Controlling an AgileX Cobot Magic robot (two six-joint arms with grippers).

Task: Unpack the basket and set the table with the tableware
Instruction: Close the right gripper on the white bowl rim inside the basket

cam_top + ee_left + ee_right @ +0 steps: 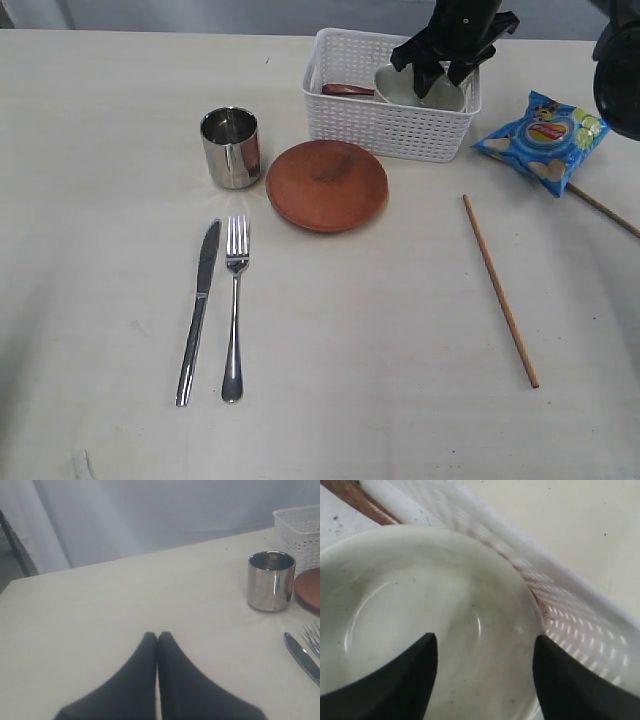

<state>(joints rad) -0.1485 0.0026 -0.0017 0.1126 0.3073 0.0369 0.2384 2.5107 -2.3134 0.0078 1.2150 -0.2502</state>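
The right gripper (485,680) hangs with jaws spread wide, holding nothing, directly above the white bowl (420,595), which sits inside the basket (390,140). One finger is over the bowl's hollow, the other near its rim, close to the basket's perforated wall. For a sound grip it should probably straddle that rim, one finger inside and one in the gap by the wall, then close firmly and rise straight until the bowl clears the basket's edge. The wooden spoon (347,90) lies partly beneath the bowl, one end near a finger, and is best left undisturbed. The left gripper (157,639), fingers pressed together, hovers over the table (100,605), well apart from the basket.
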